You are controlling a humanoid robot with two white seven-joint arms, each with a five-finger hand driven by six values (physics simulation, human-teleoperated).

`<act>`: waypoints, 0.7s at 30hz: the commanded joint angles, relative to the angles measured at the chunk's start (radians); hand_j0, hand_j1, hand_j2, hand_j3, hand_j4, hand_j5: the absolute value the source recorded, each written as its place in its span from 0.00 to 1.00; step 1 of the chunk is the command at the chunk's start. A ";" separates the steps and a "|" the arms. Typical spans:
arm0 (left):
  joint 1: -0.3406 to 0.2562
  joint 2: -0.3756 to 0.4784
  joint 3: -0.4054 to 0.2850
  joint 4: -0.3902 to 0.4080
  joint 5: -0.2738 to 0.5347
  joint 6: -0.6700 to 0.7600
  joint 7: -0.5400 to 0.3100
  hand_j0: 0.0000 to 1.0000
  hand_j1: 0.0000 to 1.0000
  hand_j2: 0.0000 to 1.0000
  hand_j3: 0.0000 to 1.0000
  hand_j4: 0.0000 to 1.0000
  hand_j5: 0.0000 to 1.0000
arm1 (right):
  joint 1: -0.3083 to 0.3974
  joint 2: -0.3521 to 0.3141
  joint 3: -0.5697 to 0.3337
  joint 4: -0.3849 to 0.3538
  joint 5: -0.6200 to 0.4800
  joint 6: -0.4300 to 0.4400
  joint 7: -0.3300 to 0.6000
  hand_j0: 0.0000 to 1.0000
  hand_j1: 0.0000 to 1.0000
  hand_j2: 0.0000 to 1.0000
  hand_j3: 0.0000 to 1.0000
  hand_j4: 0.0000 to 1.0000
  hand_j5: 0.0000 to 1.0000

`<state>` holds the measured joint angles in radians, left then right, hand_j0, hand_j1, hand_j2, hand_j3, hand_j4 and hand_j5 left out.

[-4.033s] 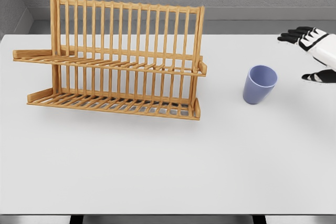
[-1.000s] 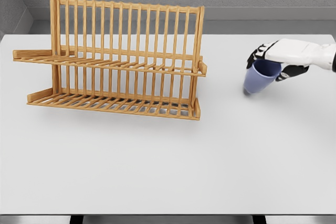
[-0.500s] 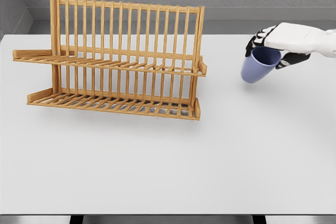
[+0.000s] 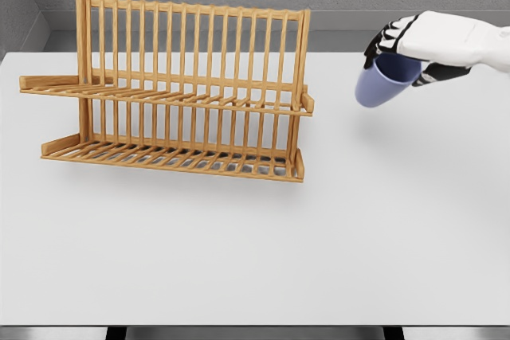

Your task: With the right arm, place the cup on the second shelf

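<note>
**Cup lifted, not yet shelved**

Since the last frame your right hand (image 4: 418, 49) has raised the cup (image 4: 381, 84) higher and carried it toward 9 o'clock. Fingers are wrapped around its rim; it hangs tilted, clear of the table (image 4: 358, 220). Grasp and lift done. Left: carry it over to the rack (image 4: 183, 93) and set it on the upper shelf (image 4: 167, 98). Left arm isn't visible.

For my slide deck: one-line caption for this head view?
Right hand holds tilted blue cup above white table, right of wooden dish rack.
</note>
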<state>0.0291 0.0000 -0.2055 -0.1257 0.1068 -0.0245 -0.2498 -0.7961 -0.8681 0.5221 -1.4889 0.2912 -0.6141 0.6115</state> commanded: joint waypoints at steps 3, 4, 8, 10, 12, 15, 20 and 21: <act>0.000 0.000 0.000 0.000 0.001 0.000 0.000 1.00 1.00 1.00 1.00 1.00 1.00 | -0.002 0.001 -0.017 -0.044 -0.006 0.003 -0.001 0.57 0.57 0.57 0.57 0.57 0.57; 0.000 0.000 0.000 0.000 0.001 0.000 0.000 1.00 1.00 1.00 1.00 1.00 1.00 | -0.002 0.003 -0.019 -0.045 -0.006 0.003 -0.001 0.58 0.58 0.58 0.58 0.58 0.58; 0.000 0.000 0.000 0.000 0.001 0.000 0.000 1.00 1.00 1.00 1.00 1.00 1.00 | -0.005 0.006 -0.019 -0.099 -0.007 0.003 -0.001 0.58 0.58 0.58 0.58 0.58 0.58; 0.000 0.000 0.000 0.000 0.001 0.000 0.000 1.00 1.00 1.00 1.00 1.00 1.00 | -0.005 0.006 -0.019 -0.143 -0.007 0.003 -0.001 0.58 0.58 0.58 0.58 0.58 0.58; 0.000 0.000 0.000 0.000 0.001 0.000 0.000 1.00 1.00 1.00 1.00 1.00 1.00 | -0.005 0.006 -0.019 -0.180 -0.007 0.003 -0.001 0.58 0.58 0.58 0.58 0.58 0.58; 0.000 0.000 0.000 0.000 0.001 0.000 0.000 1.00 1.00 1.00 1.00 1.00 1.00 | -0.018 0.007 -0.019 -0.200 -0.007 0.003 -0.001 0.58 0.58 0.58 0.58 0.58 0.58; 0.000 0.000 0.000 0.000 0.001 0.000 0.000 1.00 1.00 1.00 1.00 1.00 1.00 | -0.040 0.011 -0.021 -0.205 -0.007 0.003 -0.001 0.58 0.58 0.58 0.58 0.58 0.58; 0.000 0.000 0.000 0.000 0.001 0.000 0.000 1.00 1.00 1.00 1.00 1.00 1.00 | -0.040 0.011 -0.021 -0.217 -0.007 0.003 -0.001 0.58 0.58 0.58 0.58 0.58 0.58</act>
<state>0.0291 0.0000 -0.2055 -0.1257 0.1068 -0.0245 -0.2498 -0.8360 -0.8578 0.5032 -1.6945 0.2894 -0.6142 0.6115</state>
